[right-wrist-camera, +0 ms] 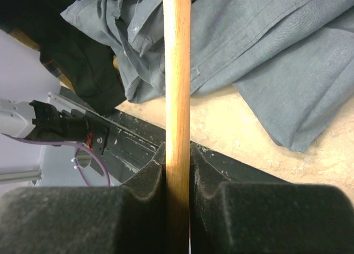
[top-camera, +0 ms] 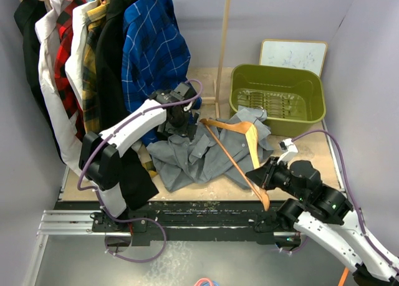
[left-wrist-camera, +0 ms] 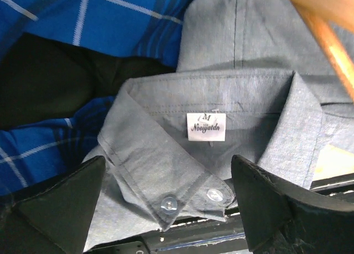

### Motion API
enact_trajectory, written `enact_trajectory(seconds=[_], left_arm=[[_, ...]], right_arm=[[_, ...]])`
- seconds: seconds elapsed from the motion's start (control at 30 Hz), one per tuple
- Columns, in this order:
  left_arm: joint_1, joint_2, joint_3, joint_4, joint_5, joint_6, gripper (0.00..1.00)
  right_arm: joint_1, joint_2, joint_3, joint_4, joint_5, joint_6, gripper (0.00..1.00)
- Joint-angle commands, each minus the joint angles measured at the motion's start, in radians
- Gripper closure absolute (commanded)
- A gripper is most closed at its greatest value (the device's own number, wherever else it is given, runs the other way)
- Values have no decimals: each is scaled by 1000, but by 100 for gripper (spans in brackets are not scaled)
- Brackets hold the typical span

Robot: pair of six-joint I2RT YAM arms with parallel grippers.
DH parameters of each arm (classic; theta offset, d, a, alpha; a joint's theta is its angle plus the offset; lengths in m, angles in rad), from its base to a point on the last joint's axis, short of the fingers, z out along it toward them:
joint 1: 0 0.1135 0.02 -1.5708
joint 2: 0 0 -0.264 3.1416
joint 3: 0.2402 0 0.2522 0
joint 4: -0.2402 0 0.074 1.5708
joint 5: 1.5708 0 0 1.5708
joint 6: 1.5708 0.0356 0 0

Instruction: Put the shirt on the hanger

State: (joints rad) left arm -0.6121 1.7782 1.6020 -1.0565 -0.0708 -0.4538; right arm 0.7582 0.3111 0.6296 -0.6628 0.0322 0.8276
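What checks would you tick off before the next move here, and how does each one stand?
1. Right gripper grip on the light tan wooden hanger: ok, jaws shut on one bar.
2. Left gripper ready to grasp: ok, open.
3. Collar of the light-grey button-up shirt between the left fingers: ok, its label faces the wrist camera.
4. Hanger inside the shirt: not ok, it lies on top of the crumpled fabric.
5. Shirt front unbuttoned: cannot tell.
6. Blue windowpane-check shirt clear of the left grasp: cannot tell, it hangs right beside the collar.
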Motion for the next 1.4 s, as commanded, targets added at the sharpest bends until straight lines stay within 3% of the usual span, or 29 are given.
enact_trajectory(seconds=[0.0,0.17,0.27,0.37,0.47,0.5,0.77,0.97,1.17,1.37], left_arm=[[-40,-34,-27,12,-55,-13,5],[-43,-21,-30,7,-52,-7,13],[-43,-29,-29,5,-49,10,36],[-43,-46,-35,14,-34,39,73],[-42,-58,-32,6,-33,56,97],[-43,-62,-28,1,-45,60,100],[-41,-123,-13,-55,-97,114,100],[-41,-229,-23,-51,-95,140,100],[-40,-282,-25,-57,-117,167,100],[-41,-326,-69,-31,-169,193,100]], right_arm=[[1,19,3,117,0,-14,100],[1,14,-1,120,-8,-18,100],[1,11,-4,121,-24,-26,100],[1,30,3,121,-67,-40,100],[0,36,24,97,-115,-57,100],[1,30,32,91,-136,-61,100],[0,-15,-4,184,-381,-27,100],[1,49,-40,270,-498,-27,100],[0,107,13,225,-514,-73,100],[0,91,157,-6,-437,-101,100]])
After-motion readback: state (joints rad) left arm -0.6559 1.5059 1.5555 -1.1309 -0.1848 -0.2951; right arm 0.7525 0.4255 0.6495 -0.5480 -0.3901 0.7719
